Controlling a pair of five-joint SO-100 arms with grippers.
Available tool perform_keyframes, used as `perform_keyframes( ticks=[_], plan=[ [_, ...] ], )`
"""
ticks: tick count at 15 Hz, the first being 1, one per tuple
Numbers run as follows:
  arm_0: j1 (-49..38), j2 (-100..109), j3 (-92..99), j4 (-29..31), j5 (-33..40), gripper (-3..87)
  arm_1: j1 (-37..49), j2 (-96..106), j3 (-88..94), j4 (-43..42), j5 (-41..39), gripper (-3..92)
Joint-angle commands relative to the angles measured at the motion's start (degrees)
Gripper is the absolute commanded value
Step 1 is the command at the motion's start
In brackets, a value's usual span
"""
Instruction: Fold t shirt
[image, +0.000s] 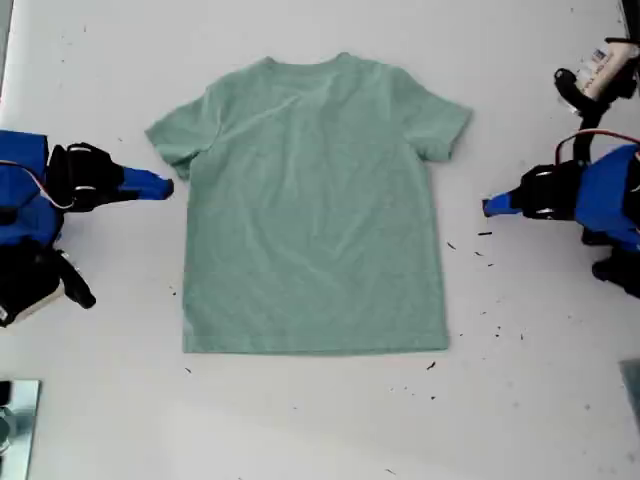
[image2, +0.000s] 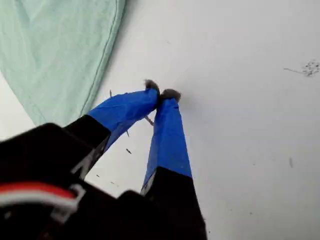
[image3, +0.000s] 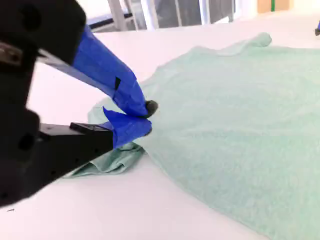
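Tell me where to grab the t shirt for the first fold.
Pinch the sleeve edge of the t shirt beside my second gripper, coming in low from the exterior view's left. The shirt lies flat, so only its hems offer an edge to pinch, and that sleeve is already slightly bunched up.

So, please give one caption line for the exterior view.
Green t shirt lies flat and unfolded on white table between two blue arms.
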Motion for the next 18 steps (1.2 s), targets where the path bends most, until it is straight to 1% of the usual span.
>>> perform_keyframes(
  ticks=[1,5,6,7,9,10,11,12,13,14,15,16,17,18],
  plan=[
    [1.7,0.5,0.2,-1.1,-1.7,0.0,0.4,0.4,2.6,-1.2,0.1,2.4],
    [1.8,0.5,-0.4,-1.1,0.2,-0.1,1.2,0.4,2.6,-1.3,2.5,2.4],
    [2.1,0.5,-0.4,-1.1,-0.3,-0.1,1.1,0.4,2.6,-1.2,1.8,2.3],
    [2.1,0.5,-0.6,-1.1,-0.3,-0.2,1.1,0.4,2.6,-1.2,2.7,2.4],
    [2.1,0.5,-1.2,-1.1,-0.4,-0.2,-1.3,0.4,1.8,-0.3,5.4,2.4],
    [2.1,0.5,-3.1,-0.7,-1.1,-0.2,-1.5,0.3,-0.8,-0.4,5.2,2.4],
    [1.5,-1.1,-6.5,-1.3,-1.3,-0.3,0.3,-3.5,-6.7,-1.1,2.9,2.4],
    [0.4,-9.0,-13.1,-2.7,-0.2,-0.3,4.0,-14.3,-16.1,-2.0,-1.9,2.4],
    [-0.7,-22.2,-22.1,-5.1,3.1,-0.3,8.6,-28.9,-28.1,-2.1,-8.1,2.4],
    [-2.6,-35.0,-31.3,-6.0,6.9,-0.2,12.6,-43.1,-40.6,-1.9,-14.8,2.4],
    [-4.9,-44.4,-39.4,-5.8,10.7,-0.2,16.1,-55.9,-53.4,0.1,-20.4,2.4],
    [-6.9,-54.4,-47.5,-3.2,13.4,-0.2,19.1,-66.9,-64.3,1.8,-24.8,2.5],
    [-8.0,-61.2,-51.9,-2.5,14.9,-0.2,21.4,-74.9,-71.9,1.8,-27.7,3.2],
    [-8.3,-63.6,-51.9,-3.0,15.0,-0.2,22.9,-81.1,-76.8,1.4,-29.0,6.0]
  ],
)
